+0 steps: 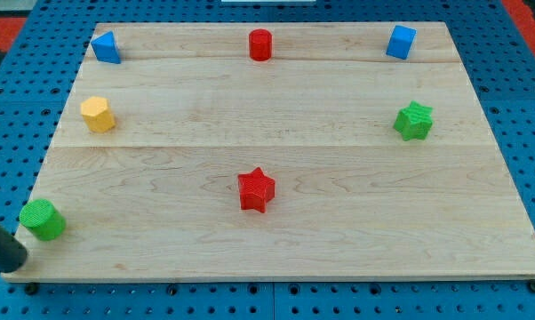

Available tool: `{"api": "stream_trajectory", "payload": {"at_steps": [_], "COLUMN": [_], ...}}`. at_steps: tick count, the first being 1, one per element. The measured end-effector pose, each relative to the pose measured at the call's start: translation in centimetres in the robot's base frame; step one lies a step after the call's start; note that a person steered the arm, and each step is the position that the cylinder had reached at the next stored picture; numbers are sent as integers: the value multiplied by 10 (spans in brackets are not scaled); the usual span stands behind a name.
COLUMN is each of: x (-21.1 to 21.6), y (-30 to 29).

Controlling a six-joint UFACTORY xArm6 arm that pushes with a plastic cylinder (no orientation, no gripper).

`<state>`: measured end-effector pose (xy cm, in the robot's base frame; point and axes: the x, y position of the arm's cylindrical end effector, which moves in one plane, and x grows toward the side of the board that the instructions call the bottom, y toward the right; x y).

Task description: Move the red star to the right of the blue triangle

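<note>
The red star lies on the wooden board a little below its middle. The blue triangle sits in the board's top left corner, far up and left of the star. My rod enters at the view's bottom left, and my tip rests at the board's bottom left corner, just below and left of the green cylinder and far left of the red star.
A yellow hexagon block sits at the left edge. A red cylinder is at top centre, a blue cube at top right, a green star at the right. The board lies on a blue pegboard.
</note>
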<state>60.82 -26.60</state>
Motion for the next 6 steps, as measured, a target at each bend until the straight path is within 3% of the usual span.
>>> {"api": "stream_trajectory", "payload": {"at_steps": [1,2,3,4,5,6], "x": [1,1,-16,-62,-87,-85], "y": [65,191,292,355,323,307]}}
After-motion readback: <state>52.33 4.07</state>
